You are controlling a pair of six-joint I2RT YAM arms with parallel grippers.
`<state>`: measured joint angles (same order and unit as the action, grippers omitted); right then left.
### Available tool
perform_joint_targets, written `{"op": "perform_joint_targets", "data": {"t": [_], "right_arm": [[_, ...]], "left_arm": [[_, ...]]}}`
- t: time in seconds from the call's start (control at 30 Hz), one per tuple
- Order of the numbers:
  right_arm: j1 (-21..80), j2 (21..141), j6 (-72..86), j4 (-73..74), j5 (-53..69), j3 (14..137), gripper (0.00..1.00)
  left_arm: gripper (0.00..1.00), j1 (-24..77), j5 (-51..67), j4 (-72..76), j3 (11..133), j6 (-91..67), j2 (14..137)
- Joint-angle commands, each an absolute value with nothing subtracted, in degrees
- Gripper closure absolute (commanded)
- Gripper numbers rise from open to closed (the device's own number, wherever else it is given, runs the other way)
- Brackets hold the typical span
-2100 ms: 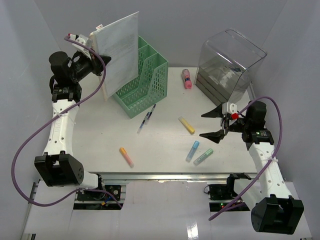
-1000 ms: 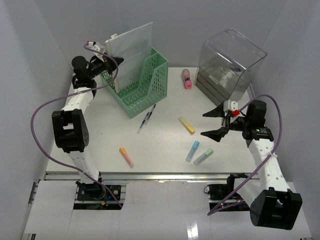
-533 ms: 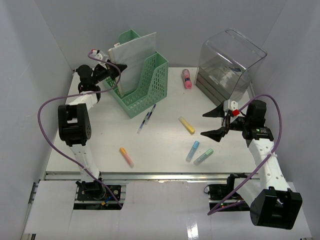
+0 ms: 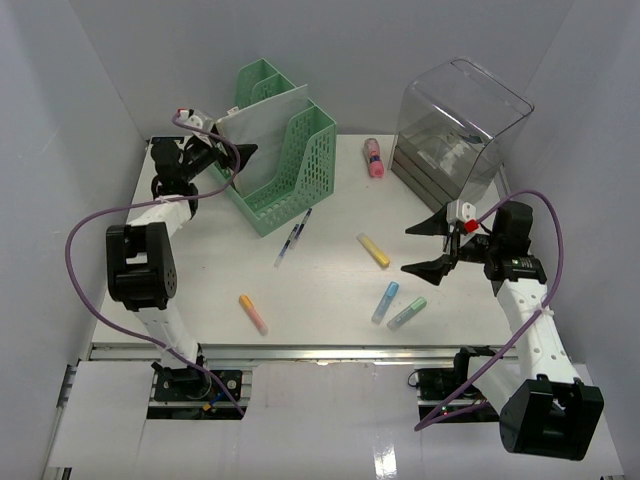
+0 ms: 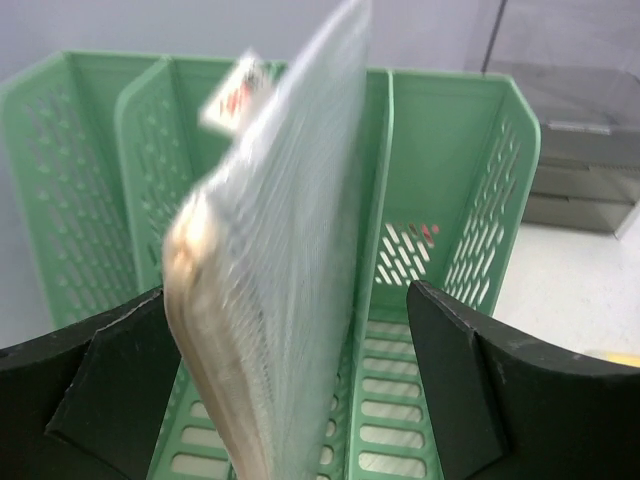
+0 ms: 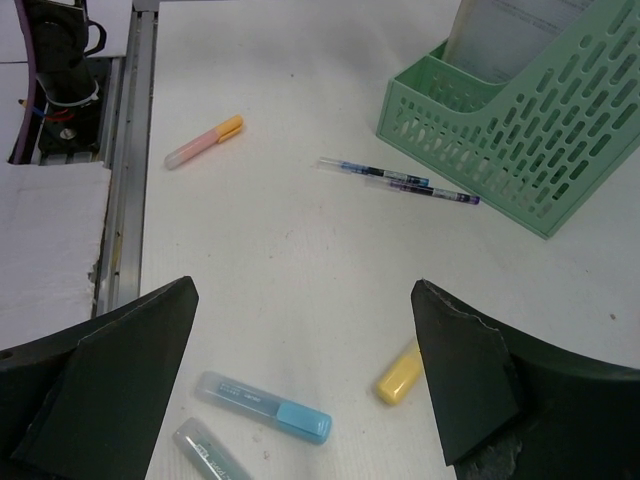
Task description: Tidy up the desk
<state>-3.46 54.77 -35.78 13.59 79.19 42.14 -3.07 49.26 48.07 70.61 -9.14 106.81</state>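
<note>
The left hand (image 5: 285, 330) is gaping wide on either side of the plastic document pouch (image 5: 290, 230), which is standing in the green file rack (image 5: 450, 200) just ahead, likely filed to clear the tabletop (image 4: 200, 270), while the right hand (image 6: 303, 290) is hovering equally wide over the loose highlighters (image 6: 265, 405) lying on it below.

A white folder (image 4: 262, 125) is seen standing in the green file rack (image 4: 300, 170) on the table (image 4: 200, 270), with the spread left fingers (image 4: 240, 152) just beside it. The right fingers (image 4: 422, 267) are held apart near scattered highlighters (image 4: 373, 250) and pens (image 4: 293, 237).
</note>
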Motion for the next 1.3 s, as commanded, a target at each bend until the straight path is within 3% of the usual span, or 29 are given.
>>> {"op": "perform_joint_targets", "data": {"t": [0.0,0.17,0.3,0.5,0.67,0.9,1.03,1.27], "right_arm": [[-4.13,53.41,-33.22,9.7,77.77,41.14,0.05],[-4.13,52.75,-26.32,4.51,69.68,39.32,0.05],[-3.77,53.6,-20.45,3.88,59.89,42.4,0.07],[-0.04,57.93,-20.48,15.92,43.43,53.55,0.12],[7.5,59.84,-20.19,19.6,29.17,60.24,0.13],[8.09,70.27,-10.92,30.75,14.15,79.64,0.13],[7.91,68.21,-9.68,28.84,14.6,80.16,0.16],[-0.95,60.91,-11.6,27.36,32.08,73.74,0.32]], "left_arm": [[0.02,-3.64,43.07,40.81,73.45,-6.19,96.0],[0.02,-4.21,29.34,29.71,71.19,-13.32,84.39],[0.02,-4.44,23.26,26.97,60.53,-23.29,72.48],[0.02,-4.66,32.42,30.69,44.44,-37.68,61.27],[0.03,-2.12,45.15,39.04,37.87,-50.98,63.71],[0.11,14.41,40.1,38.0,39.94,-52.15,72.88],[0.18,22.12,35.34,42.7,41.65,-54.66,79.61],[0.35,32.5,24.52,50.55,51.67,-57.19,97.53]]}}
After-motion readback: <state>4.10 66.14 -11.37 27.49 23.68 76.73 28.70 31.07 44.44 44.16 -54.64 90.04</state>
